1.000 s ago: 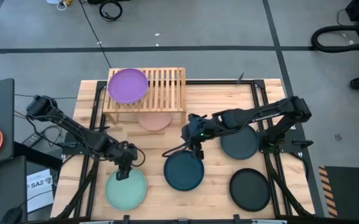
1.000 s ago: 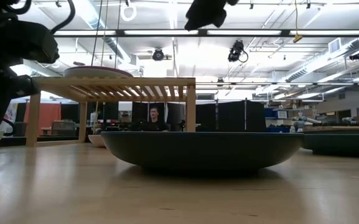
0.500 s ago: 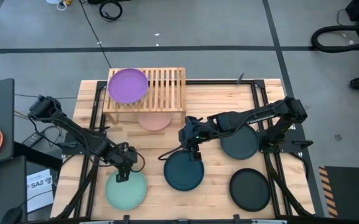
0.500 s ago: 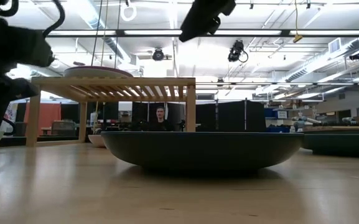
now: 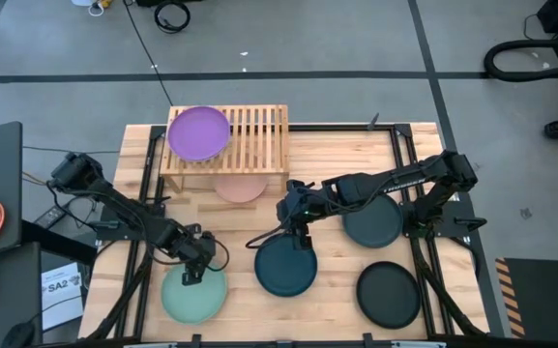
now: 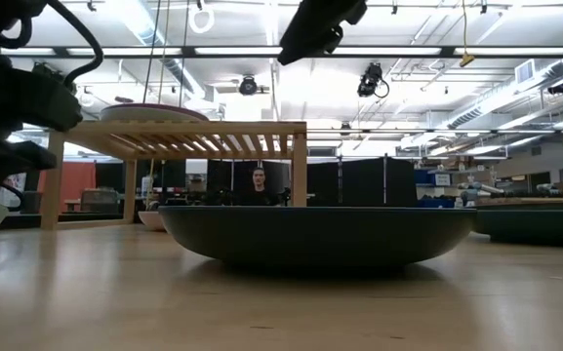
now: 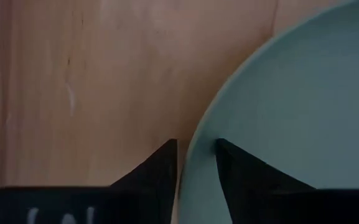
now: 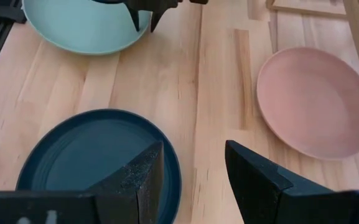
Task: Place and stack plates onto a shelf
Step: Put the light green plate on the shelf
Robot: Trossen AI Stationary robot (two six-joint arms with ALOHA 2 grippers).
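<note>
The mint green plate (image 5: pixel 194 298) lies near the table's near-left corner, and my left gripper (image 5: pixel 192 272) stands at its far rim, closing on it. My right gripper (image 5: pixel 298 232) hangs open, high above the far rim of the dark teal plate (image 5: pixel 285 268); it shows at the top of the low view (image 6: pixel 320 24). The purple plate (image 5: pixel 199 132) rests on the left half of the light-wood shelf (image 5: pixel 254 135). Under the shelf lies the pink plate (image 5: pixel 241 187). Another dark teal plate (image 5: pixel 373 222) and the black plate (image 5: pixel 389 294) lie on the right. My left gripper is closing on the mint green plate's far rim (image 7: pixel 195 155), one finger inside the plate (image 7: pixel 235 168) and one outside it (image 7: pixel 163 165). The fingers come from above, pointing down. The plate rests on the table.
The shelf's right half (image 5: pixel 264 135) carries nothing on its slats. Bare wood lies between the mint plate and the shelf's legs. Black frame rails (image 5: pixel 406 184) run along the table's sides. A person (image 6: pixel 258 185) sits far behind the table in the low view.
My left gripper has moved down onto the mint green plate's far rim. My right gripper has shifted a little toward the table's left above the dark teal plate. No plate has left its place.
</note>
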